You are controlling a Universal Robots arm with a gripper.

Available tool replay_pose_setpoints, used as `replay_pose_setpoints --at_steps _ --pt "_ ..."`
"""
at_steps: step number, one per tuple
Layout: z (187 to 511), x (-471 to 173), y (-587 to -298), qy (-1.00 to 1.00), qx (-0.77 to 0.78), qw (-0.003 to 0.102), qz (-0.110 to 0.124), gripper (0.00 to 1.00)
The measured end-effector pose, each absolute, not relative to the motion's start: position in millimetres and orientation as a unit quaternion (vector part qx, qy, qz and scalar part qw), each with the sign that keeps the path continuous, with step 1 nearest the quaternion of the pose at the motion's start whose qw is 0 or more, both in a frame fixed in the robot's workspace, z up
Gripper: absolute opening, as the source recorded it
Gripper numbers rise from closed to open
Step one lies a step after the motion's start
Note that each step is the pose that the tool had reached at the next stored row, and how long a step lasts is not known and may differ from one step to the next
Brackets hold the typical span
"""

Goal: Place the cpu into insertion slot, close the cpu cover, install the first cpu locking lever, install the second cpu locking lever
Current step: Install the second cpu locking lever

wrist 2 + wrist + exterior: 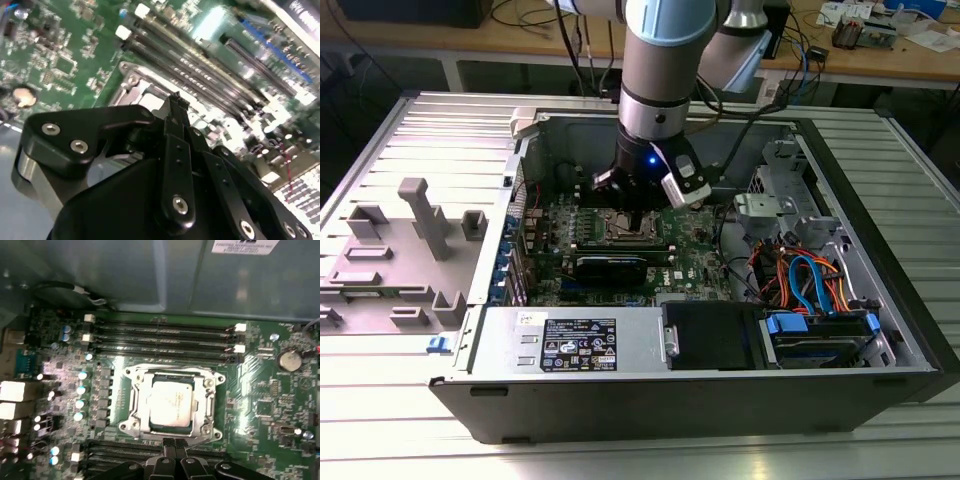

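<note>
The cpu [171, 401], a silvery square chip, lies flat in the insertion slot [134, 399] on the green motherboard. The cpu cover [209, 396], a thin silver frame, lies down around it, and a thin wire lever [165, 368] runs along one side. My gripper [175, 443] is shut, its black fingertips pressed together at the socket's edge with nothing visible between them. In the second wrist view the gripper [176, 100] stands just over the socket frame [132, 81]. In the exterior view the gripper [637, 216] hangs low over the socket [620, 228] inside the open computer case.
Long black memory slots [160, 335] flank the socket on two sides. A round coin battery [289, 360] sits nearby. The case holds a power supply [570, 342] and orange and blue cables [810, 280]. A grey fixture tray [400, 250] lies at the exterior view's left.
</note>
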State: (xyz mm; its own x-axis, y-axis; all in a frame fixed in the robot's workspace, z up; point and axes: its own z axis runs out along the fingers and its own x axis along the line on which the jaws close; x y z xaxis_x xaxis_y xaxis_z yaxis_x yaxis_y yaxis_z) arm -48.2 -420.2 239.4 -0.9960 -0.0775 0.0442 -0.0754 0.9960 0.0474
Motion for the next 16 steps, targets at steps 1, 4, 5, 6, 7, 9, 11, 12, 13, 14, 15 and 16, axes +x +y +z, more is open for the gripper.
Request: replay_pose_setpoints --at_steps 1,4,5,6,7,9,11,12,13,14,15,16 --pt "239.2 -48.5 -423.0 -0.999 0.038 0.023 -0.023 0.11" --pt "238.4 -54.8 -427.9 -0.999 0.038 0.023 -0.023 0.11" --pt "237.9 -56.7 -428.2 -0.999 0.038 0.023 -0.023 0.11" --pt "237.8 -57.2 -428.2 -0.999 0.038 0.023 -0.023 0.11" --pt "237.8 -57.3 -428.2 -0.999 0.038 0.023 -0.023 0.11" --pt "237.7 -57.5 -428.2 -0.999 0.038 0.023 -0.023 0.11" --pt "237.6 -57.7 -428.2 -0.999 0.038 0.023 -0.023 0.11" --pt "237.3 -58.5 -428.2 -0.999 0.038 0.023 -0.023 0.11" --pt "237.0 -59.4 -428.2 -0.999 0.038 0.023 -0.023 0.11" --pt "237.0 -59.5 -428.2 -0.999 0.038 0.023 -0.023 0.11" --pt "236.9 -59.5 -428.2 -0.999 0.038 0.023 -0.023 0.11" --pt "236.8 -59.6 -428.3 -0.999 0.038 0.023 -0.023 0.11"
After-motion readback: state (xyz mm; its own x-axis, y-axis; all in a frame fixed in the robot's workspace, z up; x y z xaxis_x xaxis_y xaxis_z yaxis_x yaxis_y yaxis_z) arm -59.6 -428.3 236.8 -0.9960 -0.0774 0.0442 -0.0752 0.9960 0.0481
